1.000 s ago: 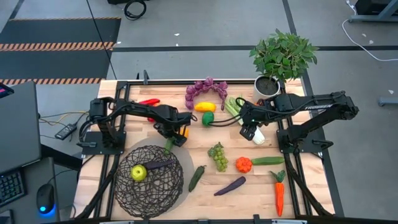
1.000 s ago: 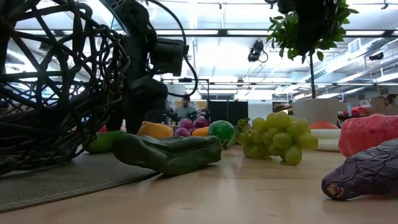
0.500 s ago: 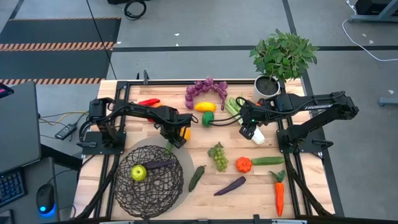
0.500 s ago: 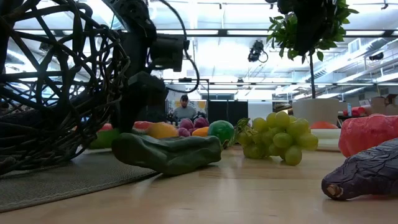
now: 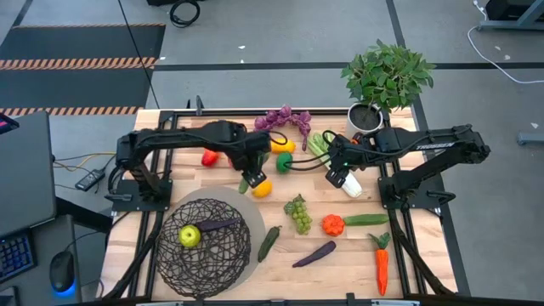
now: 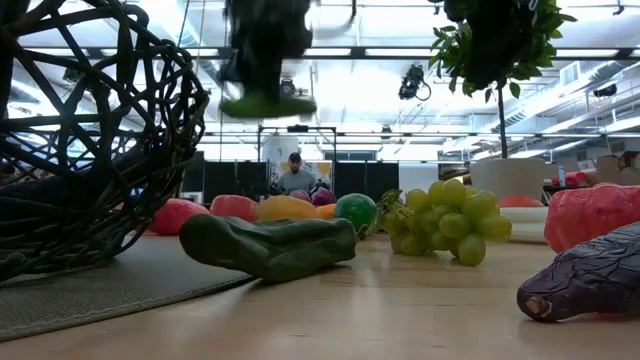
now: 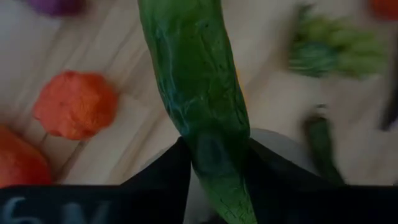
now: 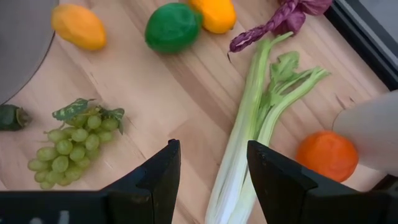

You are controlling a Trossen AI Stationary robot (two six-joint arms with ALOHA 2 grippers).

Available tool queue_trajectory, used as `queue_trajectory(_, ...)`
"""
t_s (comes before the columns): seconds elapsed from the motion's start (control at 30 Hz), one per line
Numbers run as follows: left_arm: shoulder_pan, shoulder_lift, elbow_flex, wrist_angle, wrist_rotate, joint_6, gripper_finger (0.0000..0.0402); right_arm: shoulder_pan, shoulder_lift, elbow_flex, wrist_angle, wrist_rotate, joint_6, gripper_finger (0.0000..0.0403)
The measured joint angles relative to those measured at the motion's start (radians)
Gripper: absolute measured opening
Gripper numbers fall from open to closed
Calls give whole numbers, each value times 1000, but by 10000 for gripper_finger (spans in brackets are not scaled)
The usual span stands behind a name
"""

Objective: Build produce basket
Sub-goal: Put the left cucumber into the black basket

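Basket (image 5: 204, 247): near-left on the surface (image 5: 357, 255); holds an apple (image 5: 189, 235) and an eggplant (image 5: 218, 225).

Left claw (image 5: 247, 182): raised beyond the basket's far rim, closed around a cucumber (image 7: 196, 93).

Right claw (image 8: 211, 171): parted, empty, above the celery (image 8: 261, 118).

Outstanding, by my estimate: most produce, including green grapes (image 5: 298, 212), carrot (image 5: 382, 262), lemon (image 5: 280, 145). Progress: early.

Overhead and table-level cameras share the green grapes (image 5: 297, 213) (image 6: 447, 220); wrist cameras look down close

A small cucumber between basket (image 5: 205, 246) and grapes (image 5: 298, 212), seemingly passable.
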Motion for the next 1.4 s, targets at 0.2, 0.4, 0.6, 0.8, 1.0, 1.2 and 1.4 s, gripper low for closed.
queue_trajectory(0.2, -120, -1, 197, -213, -3, -3, 133, 0, 0, 0, 12, 6, -15, 190)
queue_trajectory(0.4, -301, 0, 246, -354, -23, -89, 139, 0, 0, 0, 54, 34, -35, 190)
queue_trajectory(0.6, -449, 1, 203, -347, -24, -232, 136, 6, 0, 0, 174, 6, -63, 190)
queue_trajectory(0.8, -575, 1, 128, -363, -21, -271, 140, 28, 0, 0, 188, -29, -65, 190)
queue_trajectory(1.0, -701, -60, -108, -293, 74, -312, 137, 47, 0, 0, 194, -30, -65, 190)
queue_trajectory(1.2, -702, -215, -309, -137, 82, -349, 143, 51, 0, -5, 194, -30, -32, 190)
queue_trajectory(1.4, -636, -361, -458, -17, 35, -328, 173, 51, 0, -29, 196, -48, 113, 190)
